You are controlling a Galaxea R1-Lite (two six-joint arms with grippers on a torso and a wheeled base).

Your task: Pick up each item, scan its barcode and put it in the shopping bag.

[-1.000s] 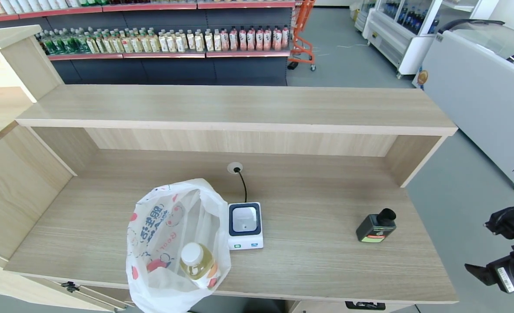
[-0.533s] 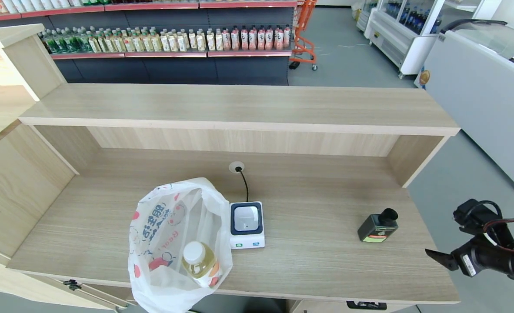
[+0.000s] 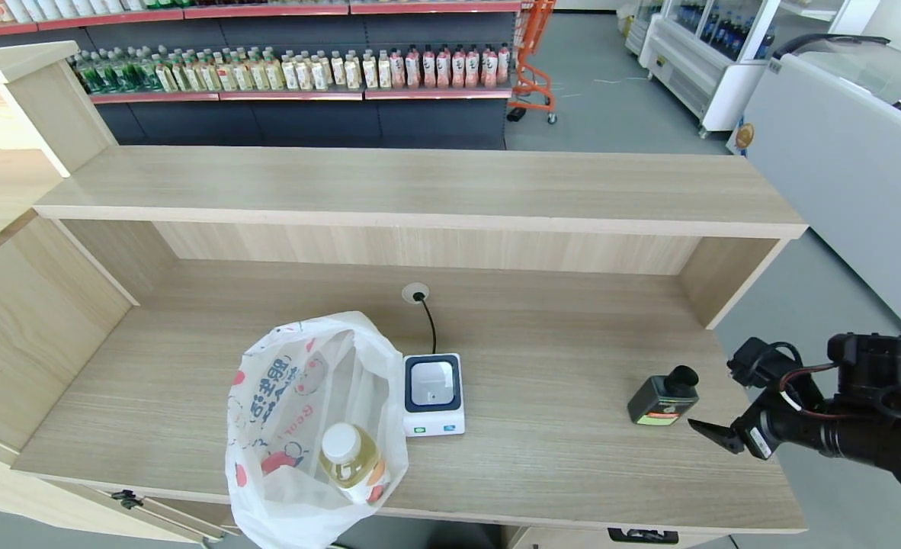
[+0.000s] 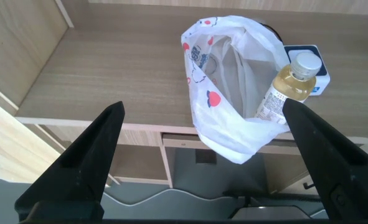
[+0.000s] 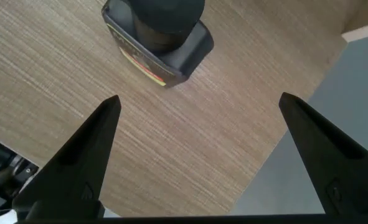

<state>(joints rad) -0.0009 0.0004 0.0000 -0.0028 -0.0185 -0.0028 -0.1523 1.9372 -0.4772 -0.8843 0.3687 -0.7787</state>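
**Dark bottle waits by the open right gripper**

The shopping bag [image 3: 290, 396] is closest. It sits at the front edge of the counter [image 3: 542, 465], and its bottom hangs down over that edge. Its mouth is open. A juice bottle [image 3: 347, 457] with a white cap is inside it.

The left gripper [image 4: 202, 107] hangs in front of the counter, high and near the bag. Its two fingers are spread far apart. It holds nothing and touches nothing.

The right gripper [image 5: 196, 102] is over the right end of the counter. Its fingers are spread wide too, and nothing is in them. The dark bottle [image 3: 662, 398] with the black cap seems to stand upright just beside it, a bit farther back and to the left. They are close but do not touch.

The counter's right edge is near the dark bottle. A wide strip of bare wood lies between the bottle and the scanner [image 3: 432, 393].

The scanner sits flat, right next to the bag. Its black cable [image 3: 426, 324] runs back to a round hole in the counter.

Behind that is the counter's back wall, with a long top board [image 3: 420, 187] over it.
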